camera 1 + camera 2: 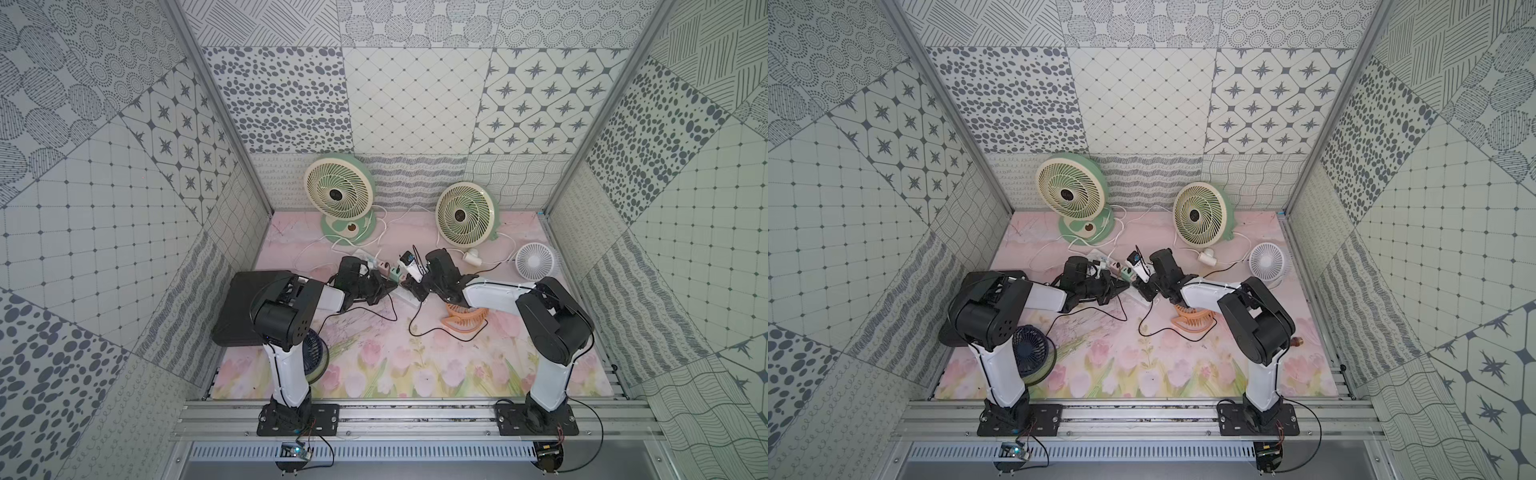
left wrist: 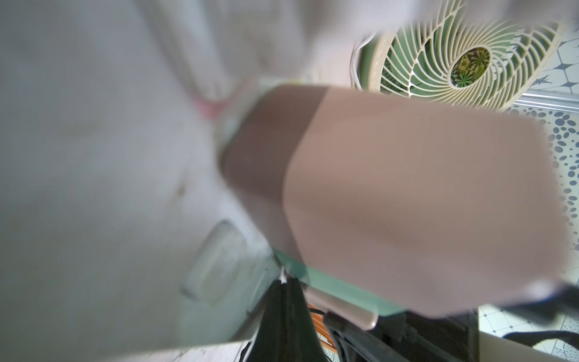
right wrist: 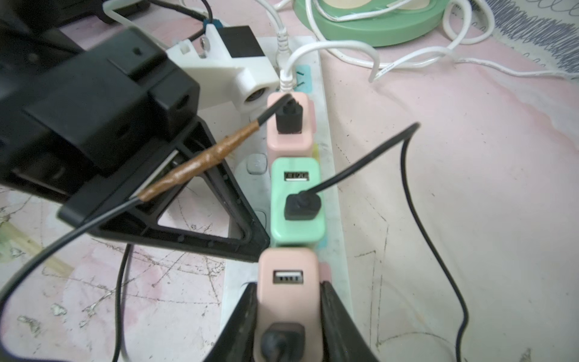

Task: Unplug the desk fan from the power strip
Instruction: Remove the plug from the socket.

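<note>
Though three adapters [image 3: 296, 203] stand, right gripper [image 3: 288, 286] clasps one.

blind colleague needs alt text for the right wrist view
Jaws of the right gripper clamp a pink USB adapter plugged into the power strip. Beyond it sit a green adapter and a second pink adapter with black cables; the left gripper rests on the strip.

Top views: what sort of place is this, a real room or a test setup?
Probably a robot test cell, not a real room: patterned wall panels box in the space, an aluminium rail runs along the front, and a floral mat covers the floor.
</note>
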`<state>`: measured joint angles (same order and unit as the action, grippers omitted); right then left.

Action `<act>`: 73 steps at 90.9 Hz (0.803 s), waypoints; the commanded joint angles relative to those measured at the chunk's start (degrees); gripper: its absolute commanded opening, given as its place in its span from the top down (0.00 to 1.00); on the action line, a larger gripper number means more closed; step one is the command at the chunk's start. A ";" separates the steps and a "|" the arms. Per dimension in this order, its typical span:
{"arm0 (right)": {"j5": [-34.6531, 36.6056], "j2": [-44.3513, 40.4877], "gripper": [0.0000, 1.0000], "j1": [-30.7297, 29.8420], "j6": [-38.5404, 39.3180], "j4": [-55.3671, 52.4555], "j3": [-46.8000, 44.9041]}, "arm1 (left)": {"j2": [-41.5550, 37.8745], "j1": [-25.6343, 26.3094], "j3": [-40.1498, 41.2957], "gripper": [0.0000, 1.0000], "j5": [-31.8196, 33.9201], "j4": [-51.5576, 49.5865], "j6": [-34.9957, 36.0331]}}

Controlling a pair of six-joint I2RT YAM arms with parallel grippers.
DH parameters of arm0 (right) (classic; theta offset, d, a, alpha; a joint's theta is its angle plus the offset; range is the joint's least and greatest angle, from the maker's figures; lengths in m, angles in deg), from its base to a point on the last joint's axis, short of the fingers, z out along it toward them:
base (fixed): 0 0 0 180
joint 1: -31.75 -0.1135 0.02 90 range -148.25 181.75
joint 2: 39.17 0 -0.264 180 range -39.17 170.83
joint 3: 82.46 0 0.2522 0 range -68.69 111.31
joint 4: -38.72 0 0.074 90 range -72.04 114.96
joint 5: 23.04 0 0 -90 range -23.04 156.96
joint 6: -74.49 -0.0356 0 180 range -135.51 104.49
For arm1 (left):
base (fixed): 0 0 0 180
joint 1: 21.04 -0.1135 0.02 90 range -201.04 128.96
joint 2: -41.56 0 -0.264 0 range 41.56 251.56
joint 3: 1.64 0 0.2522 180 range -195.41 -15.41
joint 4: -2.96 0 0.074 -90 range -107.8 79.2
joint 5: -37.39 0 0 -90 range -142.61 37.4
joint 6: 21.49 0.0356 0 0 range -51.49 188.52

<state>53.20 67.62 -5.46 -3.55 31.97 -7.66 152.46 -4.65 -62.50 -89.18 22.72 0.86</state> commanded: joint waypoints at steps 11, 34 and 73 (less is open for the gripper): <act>-10.46 -0.77 0.89 1.73 -4.27 -1.15 2.01 | -0.07 0.13 0.86 1.00 3.24 -6.89 1.83; -0.69 -1.36 0.88 -2.68 1.21 -1.76 1.32 | -0.06 0.13 0.59 1.00 3.19 -7.19 1.81; 0.64 -2.88 0.88 -3.85 1.59 -1.84 0.85 | 0.03 0.14 0.41 1.00 3.17 -7.36 1.83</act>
<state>52.37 66.85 -5.35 -4.29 29.50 -7.31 152.35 -4.65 -62.43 -89.90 22.22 1.23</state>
